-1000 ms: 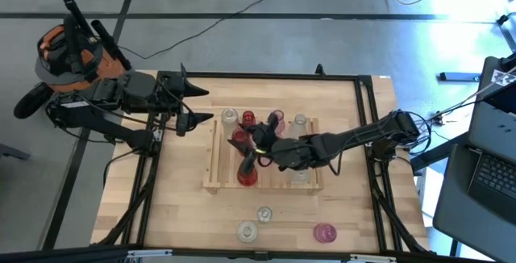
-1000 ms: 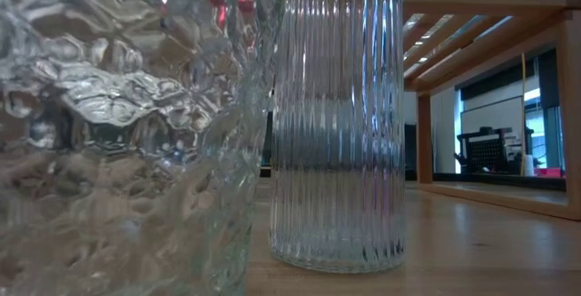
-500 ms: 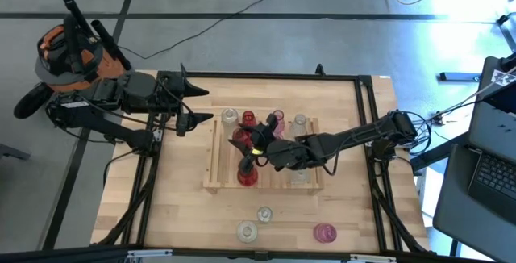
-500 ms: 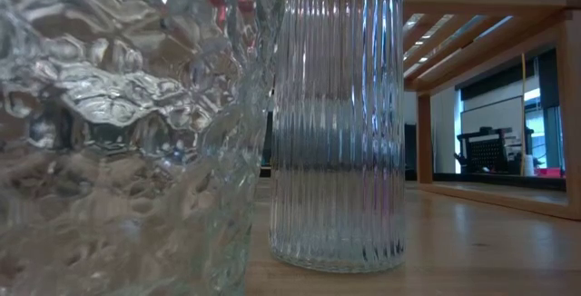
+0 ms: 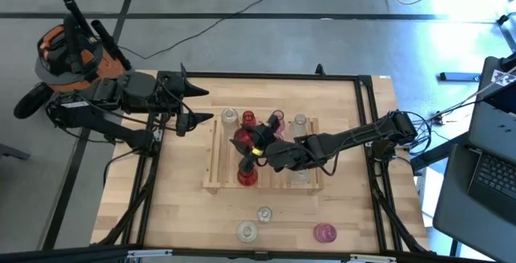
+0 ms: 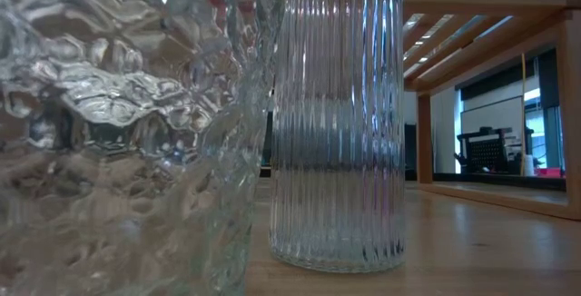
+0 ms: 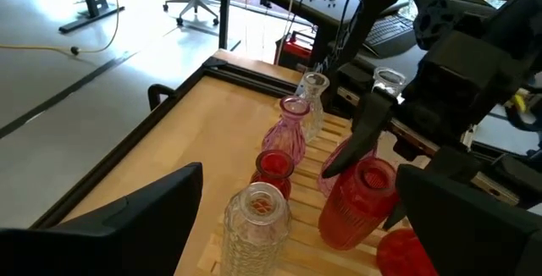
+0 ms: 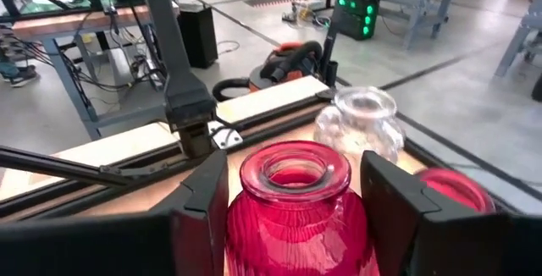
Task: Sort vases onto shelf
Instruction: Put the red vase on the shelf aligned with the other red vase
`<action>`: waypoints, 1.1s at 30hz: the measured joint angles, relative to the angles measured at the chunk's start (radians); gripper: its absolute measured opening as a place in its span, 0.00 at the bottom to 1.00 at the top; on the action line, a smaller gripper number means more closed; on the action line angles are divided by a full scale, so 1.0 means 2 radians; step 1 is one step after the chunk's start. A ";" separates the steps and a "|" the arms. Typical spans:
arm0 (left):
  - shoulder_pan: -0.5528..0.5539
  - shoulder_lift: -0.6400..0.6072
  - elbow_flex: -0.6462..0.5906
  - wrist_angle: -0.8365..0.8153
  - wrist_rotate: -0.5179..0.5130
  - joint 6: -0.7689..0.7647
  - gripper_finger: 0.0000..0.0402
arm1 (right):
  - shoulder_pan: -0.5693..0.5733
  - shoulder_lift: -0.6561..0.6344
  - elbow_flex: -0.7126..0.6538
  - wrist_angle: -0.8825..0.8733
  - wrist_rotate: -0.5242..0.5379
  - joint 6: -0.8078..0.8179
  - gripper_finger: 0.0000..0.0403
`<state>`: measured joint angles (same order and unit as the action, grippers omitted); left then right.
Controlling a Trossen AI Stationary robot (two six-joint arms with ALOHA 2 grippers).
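The slatted wooden shelf [image 5: 211, 166] lies mid-table and carries several vases standing on their bases: clear [image 5: 230, 118], red [image 5: 248, 119], pink [image 5: 278, 119], clear [image 5: 300, 122], and a long-necked red one [image 5: 248, 173]. My right gripper [image 5: 260, 147] [image 8: 295, 162] is partly closed and reaches level from the table's right. Its fingers flank a red ribbed vase [image 5: 242, 138] [image 8: 296, 212] [image 7: 356, 200] on the shelf. My left gripper [image 5: 205, 106] [image 7: 301, 174] waits open off the shelf's left end. My right gripper has a finger [image 8: 207, 195] on either side of the red ribbed vase's shoulder [image 8: 246, 225], coming level from the table's right. The fingers most likely grip the glass. The vase stands upright on the shelf.
Near the table's near edge stand two clear vases [image 5: 246, 231] [image 5: 264, 213] and a pink one [image 5: 324, 232]. The clear ones fill the low view, one textured [image 6: 118, 133] and one ribbed [image 6: 336, 114]. Bare tabletop [image 5: 173, 206] lies left of the shelf.
My right gripper has barely moved across the table, its fingers still on either side of the red ribbed vase, which has stayed in place.
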<state>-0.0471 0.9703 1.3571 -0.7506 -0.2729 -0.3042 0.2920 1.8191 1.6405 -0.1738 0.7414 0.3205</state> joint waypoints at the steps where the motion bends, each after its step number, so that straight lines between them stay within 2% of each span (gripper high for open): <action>1: 0.000 0.000 0.000 0.000 0.000 0.000 0.96 | -0.001 0.000 0.000 -0.007 0.000 0.010 0.42; 5: 0.000 0.000 0.000 0.000 0.000 0.000 0.96 | -0.003 0.000 0.000 -0.024 -0.004 0.035 0.52; 8: 0.000 0.000 0.000 0.000 0.000 0.000 0.96 | -0.003 0.000 0.001 -0.022 -0.003 0.034 0.55; 19: 0.000 0.000 0.000 0.000 0.000 0.000 0.96 | -0.003 0.000 0.001 -0.013 -0.004 0.016 0.36; 28: 0.000 0.000 0.000 0.001 0.000 0.000 0.96 | -0.003 0.000 0.001 0.038 -0.004 -0.046 0.34; 33: 0.000 0.000 0.000 0.000 0.000 0.000 0.96 | -0.003 0.000 0.033 0.036 -0.003 -0.090 0.34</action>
<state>-0.0470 0.9703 1.3571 -0.7498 -0.2722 -0.3046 0.2863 1.8187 1.7061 -0.1019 0.7351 0.1407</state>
